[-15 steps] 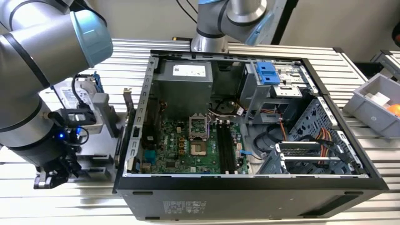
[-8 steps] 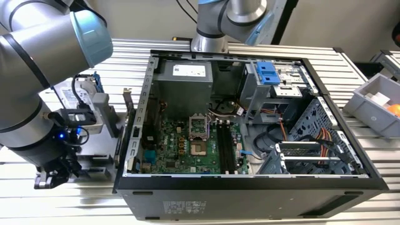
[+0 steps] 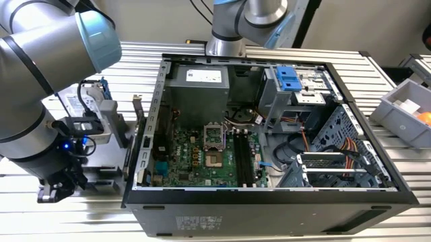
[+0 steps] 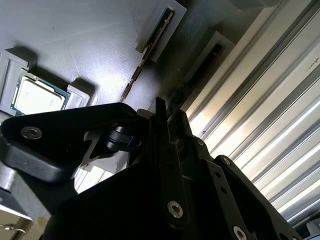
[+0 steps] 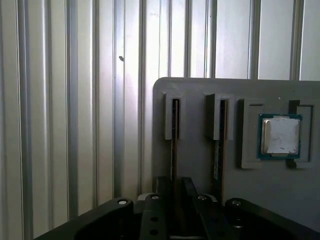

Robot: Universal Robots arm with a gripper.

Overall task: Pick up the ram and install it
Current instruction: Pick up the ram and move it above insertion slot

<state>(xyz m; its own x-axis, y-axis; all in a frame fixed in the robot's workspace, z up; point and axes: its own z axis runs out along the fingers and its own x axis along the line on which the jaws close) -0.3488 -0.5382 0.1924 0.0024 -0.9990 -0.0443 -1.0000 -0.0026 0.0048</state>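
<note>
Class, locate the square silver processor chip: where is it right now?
In the first wrist view the processor chip lies flat in a recess of the grey holder, beside a ram stick standing on edge.

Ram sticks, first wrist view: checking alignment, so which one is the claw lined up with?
The ram in the slot farther from the processor chip: it runs into the claw, while the other stick, next to the chip, passes beside it.

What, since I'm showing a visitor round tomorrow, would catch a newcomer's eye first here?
The open computer case, green motherboard exposed, takes the middle of the exterior view, the grey arm bent low at the exterior view's left. In the first wrist view the gripper is at a ram stick standing in a grey tray, a silver processor chip alongside.
</note>
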